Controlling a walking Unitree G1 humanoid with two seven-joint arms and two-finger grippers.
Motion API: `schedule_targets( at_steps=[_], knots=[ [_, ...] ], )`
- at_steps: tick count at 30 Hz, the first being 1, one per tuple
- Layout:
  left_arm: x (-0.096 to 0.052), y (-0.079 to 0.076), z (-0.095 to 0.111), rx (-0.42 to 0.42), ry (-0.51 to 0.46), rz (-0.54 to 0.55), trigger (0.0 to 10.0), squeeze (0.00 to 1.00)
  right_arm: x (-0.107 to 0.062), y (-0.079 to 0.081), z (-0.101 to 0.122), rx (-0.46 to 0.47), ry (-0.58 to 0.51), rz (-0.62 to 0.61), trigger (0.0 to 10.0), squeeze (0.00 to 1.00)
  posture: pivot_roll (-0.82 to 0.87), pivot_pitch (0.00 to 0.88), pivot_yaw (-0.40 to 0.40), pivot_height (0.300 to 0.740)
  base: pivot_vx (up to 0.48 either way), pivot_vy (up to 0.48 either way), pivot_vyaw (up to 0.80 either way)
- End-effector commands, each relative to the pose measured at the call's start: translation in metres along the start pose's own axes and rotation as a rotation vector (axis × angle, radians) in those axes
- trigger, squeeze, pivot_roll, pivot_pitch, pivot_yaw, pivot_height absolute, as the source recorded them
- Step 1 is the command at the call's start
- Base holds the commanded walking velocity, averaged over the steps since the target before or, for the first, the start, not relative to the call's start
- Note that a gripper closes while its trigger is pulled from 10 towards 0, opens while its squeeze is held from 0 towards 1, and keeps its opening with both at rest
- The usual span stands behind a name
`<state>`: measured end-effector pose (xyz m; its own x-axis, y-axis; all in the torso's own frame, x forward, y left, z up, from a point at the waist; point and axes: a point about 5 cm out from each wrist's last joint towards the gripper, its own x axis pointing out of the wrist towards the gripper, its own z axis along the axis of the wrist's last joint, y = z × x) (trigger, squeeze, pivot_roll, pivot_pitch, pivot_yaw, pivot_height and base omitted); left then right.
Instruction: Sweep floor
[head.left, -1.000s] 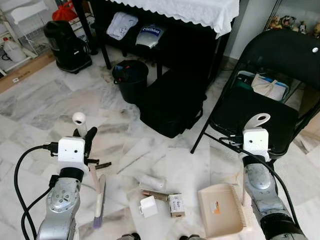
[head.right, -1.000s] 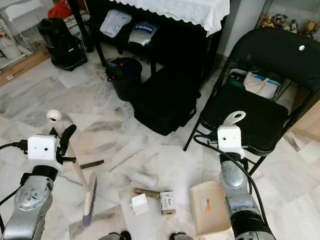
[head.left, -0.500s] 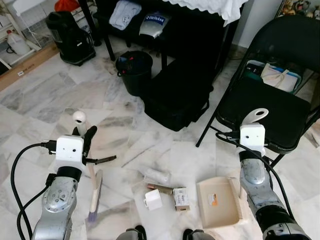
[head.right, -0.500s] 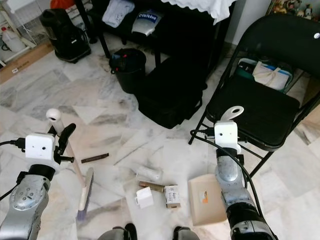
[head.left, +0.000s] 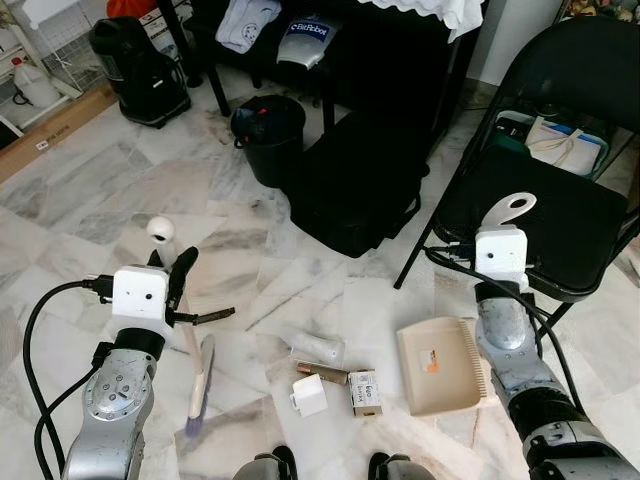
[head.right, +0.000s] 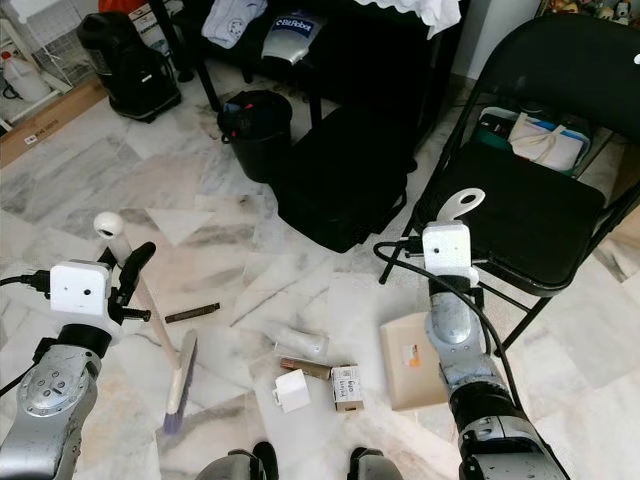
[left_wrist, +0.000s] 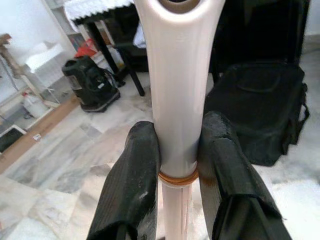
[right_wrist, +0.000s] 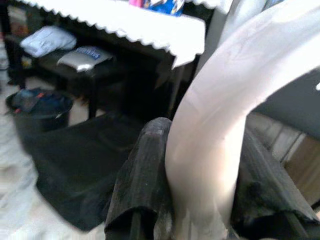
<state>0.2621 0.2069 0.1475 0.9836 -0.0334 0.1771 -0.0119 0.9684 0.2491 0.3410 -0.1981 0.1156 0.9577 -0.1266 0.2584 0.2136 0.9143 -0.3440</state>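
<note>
The left gripper (left_wrist: 177, 165) clamps the broom (head.left: 197, 375) handle, its bristles on the floor left of the small boxes (head.left: 338, 392). The right gripper (right_wrist: 200, 175) grips the dustpan (head.left: 440, 366) handle, a hold the wrist views reveal; the pan lies right of the boxes.

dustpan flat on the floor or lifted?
Can't tell for sure. The dustpan looks level and low over the marble floor, handle clamped in the right gripper; contact isn't visible.

broom (left_wrist: 177, 90) top cropped, box (head.left: 364, 393) label unreadable
</note>
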Motion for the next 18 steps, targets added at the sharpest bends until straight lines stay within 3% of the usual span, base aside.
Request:
schedule_targets(
  at_steps=[1,4,9,14,18],
  knots=[
    [0.0,0.003,0.006,0.006,-0.009,-0.021,10.0,0.0,-0.013,0.009,-0.013,0.007,0.049,0.04,10.0,0.0,0.06,0.269,0.101,0.74,0.0,0.0,0.0],
    [-0.001,0.002,0.003,-0.016,0.016,-0.041,10.0,0.0,-0.019,0.013,-0.019,0.013,0.075,0.045,10.0,0.0,0.07,0.275,0.101,0.74,0.0,0.0,0.0],
    [-0.006,-0.003,-0.019,-0.12,0.167,-0.082,10.0,0.0,-0.027,0.019,-0.025,0.025,0.099,0.062,10.0,0.0,0.06,0.29,0.101,0.74,0.0,0.0,0.0],
    [-0.009,-0.002,-0.025,-0.164,0.218,-0.085,10.0,0.0,-0.028,0.019,-0.026,0.032,0.108,0.078,10.0,0.0,0.06,0.301,0.097,0.74,0.0,0.0,0.0],
    [-0.006,-0.001,-0.028,-0.253,0.256,-0.063,10.0,0.0,-0.027,0.02,-0.024,0.035,0.095,0.095,10.0,0.0,0.05,0.32,0.088,0.74,0.0,0.0,0.0]
  ],
)
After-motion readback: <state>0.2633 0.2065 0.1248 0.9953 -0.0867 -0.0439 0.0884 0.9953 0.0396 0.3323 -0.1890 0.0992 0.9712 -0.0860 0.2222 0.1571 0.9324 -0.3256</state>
